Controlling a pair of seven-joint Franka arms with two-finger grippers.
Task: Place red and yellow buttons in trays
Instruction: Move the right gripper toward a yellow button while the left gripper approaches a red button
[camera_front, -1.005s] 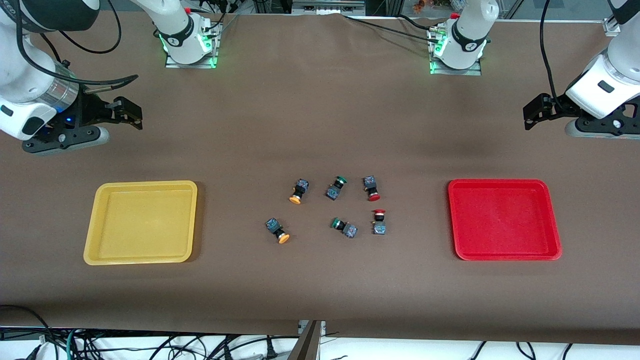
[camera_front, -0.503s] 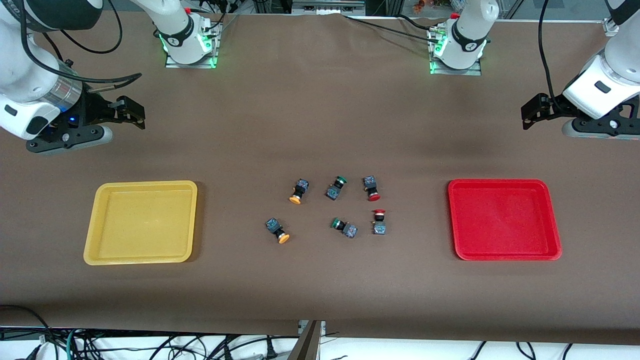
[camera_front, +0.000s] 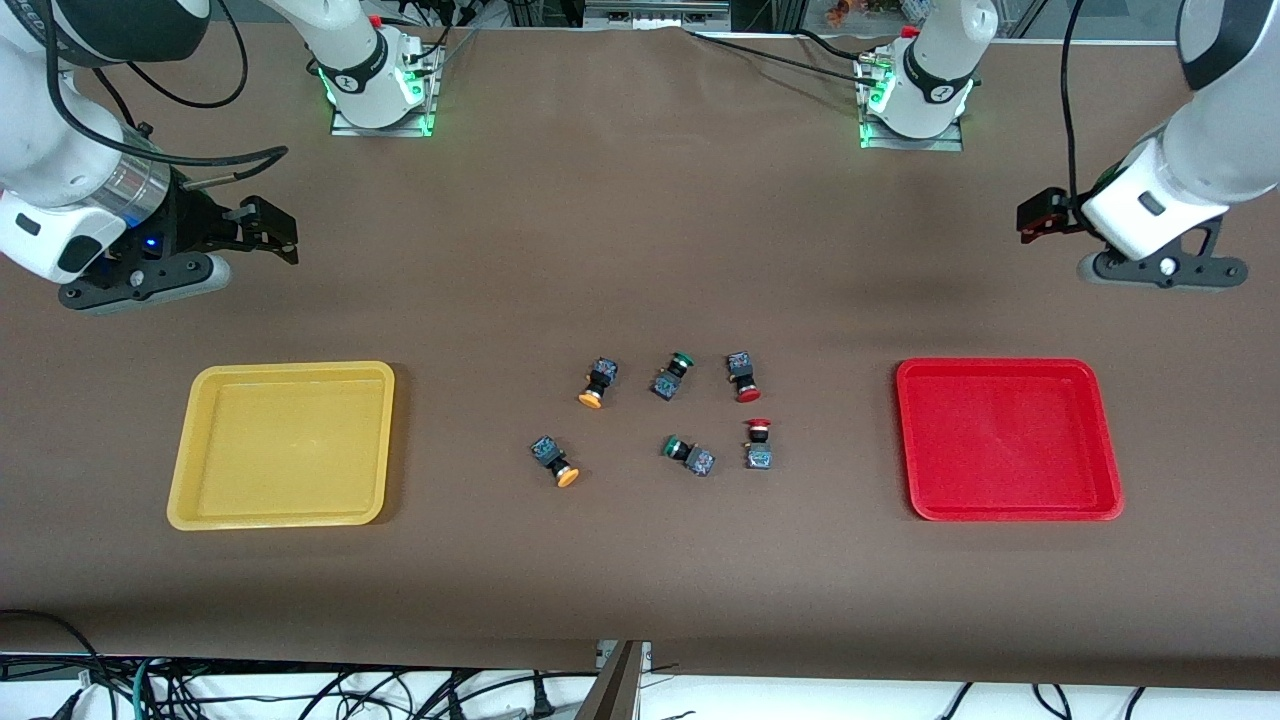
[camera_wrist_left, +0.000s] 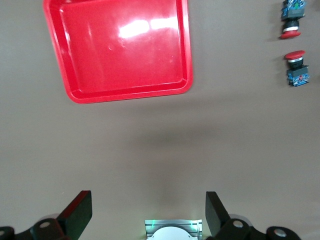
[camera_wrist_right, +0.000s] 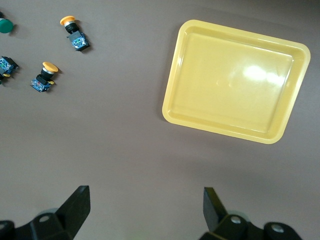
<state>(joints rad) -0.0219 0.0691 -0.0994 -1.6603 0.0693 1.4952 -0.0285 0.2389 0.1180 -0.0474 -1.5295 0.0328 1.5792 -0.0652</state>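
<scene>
**Both grippers empty, buttons untrayed**

Right gripper (camera_front: 268, 222), jaws wide, hangs over bare table (camera_front: 640, 230) above the empty yellow tray (camera_front: 180, 480). Yellow buttons (camera_front: 594, 382), green-capped switches (camera_front: 672, 375) and red buttons (camera_front: 743, 376) lie mid-table. Red tray (camera_front: 905, 440) sits empty. Left gripper (camera_front: 1040, 214) hangs spread, empty.

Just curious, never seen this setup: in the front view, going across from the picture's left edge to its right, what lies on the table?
Yellow tray → yellow buttons → green buttons → red buttons → red tray.
</scene>
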